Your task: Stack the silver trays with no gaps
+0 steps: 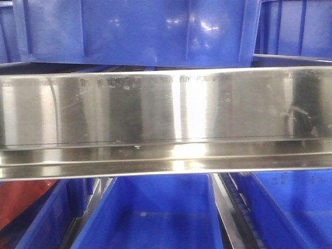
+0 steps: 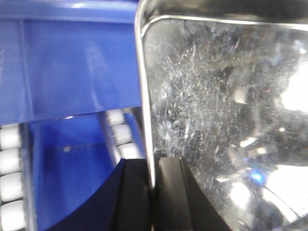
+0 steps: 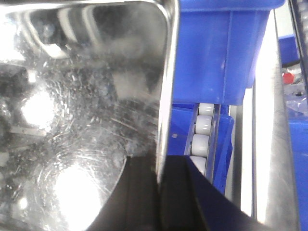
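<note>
A silver tray [image 2: 226,110] fills the right of the left wrist view, its scratched shiny floor facing the camera. My left gripper [image 2: 153,190] is shut on its left rim, one black finger on each side of the thin edge. The right wrist view shows a silver tray [image 3: 82,96] on the left, with my right gripper [image 3: 159,185] shut on its right rim in the same way. I cannot tell whether both hold the same tray. No tray or gripper shows in the front view.
A broad brushed-steel rail [image 1: 166,119] spans the front view. Blue bins sit above it [image 1: 140,31] and below it [image 1: 155,212]. White rollers [image 2: 10,178] [image 3: 202,127] run beside blue bins under the tray. A steel rail [image 3: 269,134] stands to the right.
</note>
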